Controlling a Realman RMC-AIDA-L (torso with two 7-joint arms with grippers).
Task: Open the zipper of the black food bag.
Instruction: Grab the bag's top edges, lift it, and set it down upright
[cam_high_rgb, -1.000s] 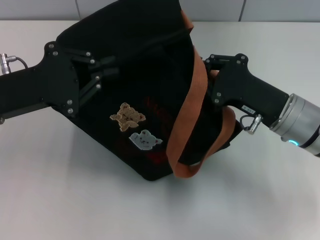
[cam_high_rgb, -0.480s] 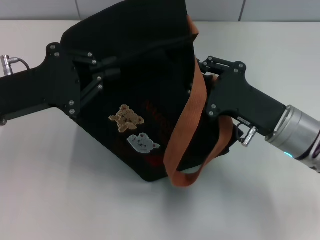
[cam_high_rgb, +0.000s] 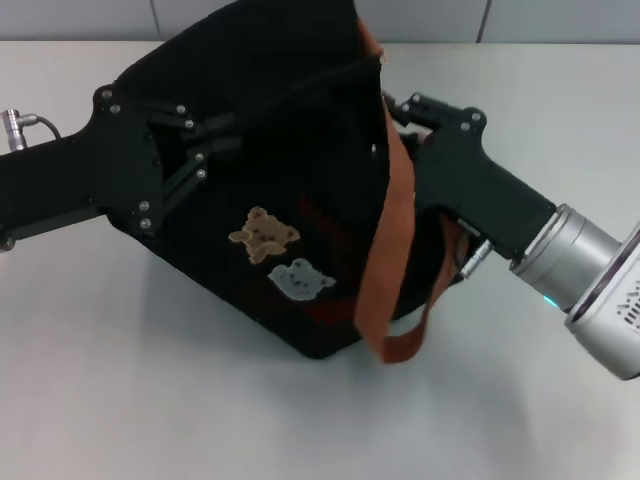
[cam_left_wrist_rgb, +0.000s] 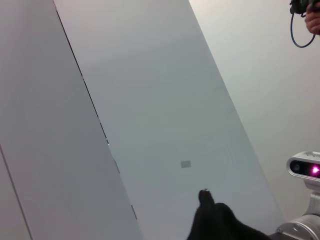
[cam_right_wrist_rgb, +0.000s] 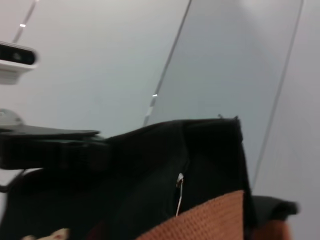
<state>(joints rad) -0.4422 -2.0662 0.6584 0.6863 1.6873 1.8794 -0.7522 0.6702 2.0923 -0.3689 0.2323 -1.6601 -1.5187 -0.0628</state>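
Note:
The black food bag (cam_high_rgb: 270, 190) is tilted on one corner on the white table (cam_high_rgb: 120, 380), bear patches (cam_high_rgb: 265, 235) facing me. Its orange-brown strap (cam_high_rgb: 385, 230) hangs down the right side. The zipper (cam_high_rgb: 320, 82) runs as a faint line along the top edge. A small silver pull (cam_right_wrist_rgb: 179, 181) dangles there in the right wrist view. My left gripper (cam_high_rgb: 218, 138) is shut on the bag's left top edge. My right gripper (cam_high_rgb: 392, 108) presses against the top right corner, its tips hidden behind strap and fabric.
A grey panelled wall (cam_high_rgb: 420, 18) rises behind the table. The left wrist view holds wall panels, a bit of black fabric (cam_left_wrist_rgb: 215, 225) and a camera unit (cam_left_wrist_rgb: 305, 169).
The right gripper has turned a little and opened part way at the bag's right edge. The bag's lower corner and hanging strap have swung slightly right. The left gripper holds still.

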